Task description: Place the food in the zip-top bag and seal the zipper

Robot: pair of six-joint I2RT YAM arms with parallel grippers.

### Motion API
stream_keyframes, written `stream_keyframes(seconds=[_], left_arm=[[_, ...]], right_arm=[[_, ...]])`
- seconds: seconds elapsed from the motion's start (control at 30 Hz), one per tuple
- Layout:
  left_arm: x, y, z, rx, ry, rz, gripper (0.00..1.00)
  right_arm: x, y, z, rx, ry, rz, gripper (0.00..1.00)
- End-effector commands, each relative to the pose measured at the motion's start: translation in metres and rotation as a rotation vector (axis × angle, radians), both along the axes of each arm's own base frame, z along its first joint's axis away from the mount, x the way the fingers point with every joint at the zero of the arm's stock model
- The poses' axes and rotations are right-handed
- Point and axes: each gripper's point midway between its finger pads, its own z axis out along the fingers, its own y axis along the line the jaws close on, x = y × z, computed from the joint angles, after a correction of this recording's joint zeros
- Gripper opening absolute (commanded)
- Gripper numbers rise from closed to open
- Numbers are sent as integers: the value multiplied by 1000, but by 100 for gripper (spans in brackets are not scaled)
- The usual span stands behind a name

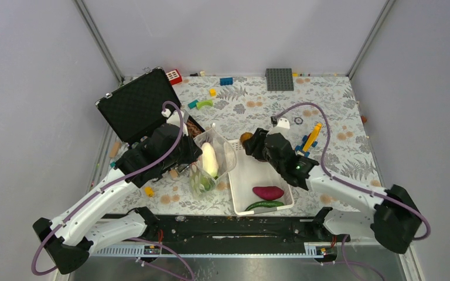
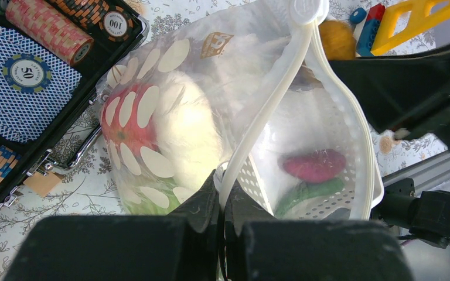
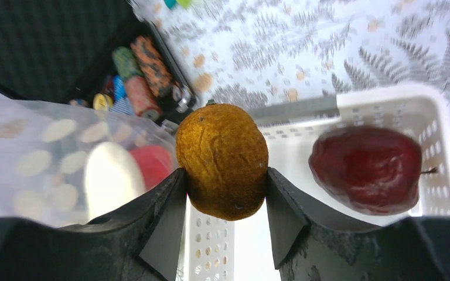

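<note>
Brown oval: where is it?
Top view, centre: the oval is clamped in the right gripper at the far end of the basket, right of the bag.

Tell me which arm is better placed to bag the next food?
The right: right gripper holds the brown oval near the zip-top bag; left gripper is busy pinching the zipper.

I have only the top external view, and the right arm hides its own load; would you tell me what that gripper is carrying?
Observer: The right gripper is shut on the brown oval, one finger on each side.
Operator: Thank you. Does that arm hide anything in the basket?
Observer: Yes, a dark-red bulb lies in the white basket.
Operator: And what is the left gripper pinching?
Observer: The left gripper is shut on the zipper at the open mouth of the zip-top bag.
</note>
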Motion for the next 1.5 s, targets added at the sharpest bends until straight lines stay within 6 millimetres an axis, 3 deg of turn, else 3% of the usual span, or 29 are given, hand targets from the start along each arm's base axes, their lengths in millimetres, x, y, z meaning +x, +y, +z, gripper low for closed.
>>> stream_keyframes(seconds=[0.0, 0.2, 0.33, 0.43, 0.67, 0.83, 1.07, 1.3, 1.47], left_arm=[[3, -5, 12, -41, -39, -17, 0], [1, -4, 15, -50, -49, -17, 0], [2, -5, 15, -52, -49, -19, 0], [2, -6, 16, -52, -52, -25, 0], [3, -7, 16, -51, -52, -25, 0], [3, -6, 17, -50, -57, -23, 0], [4, -5, 17, -48, -60, -20, 0], [4, -6, 16, -49, -56, -21, 0], [5, -6, 16, -44, -60, -20, 0]], right_arm=[[7, -19, 51, 6, -159, -39, 22], [-7, -11, 118, 108, -293, 69, 22], [-32, 17, 155, 192, -351, 283, 24], [-46, 39, 164, 188, -343, 414, 25], [-66, 81, 158, 89, -341, 586, 28], [-74, 91, 148, 43, -316, 649, 29], [-79, 98, 120, -53, -222, 715, 47], [-89, 105, 119, -54, -235, 804, 71], [-97, 107, 122, -36, -263, 857, 99]])
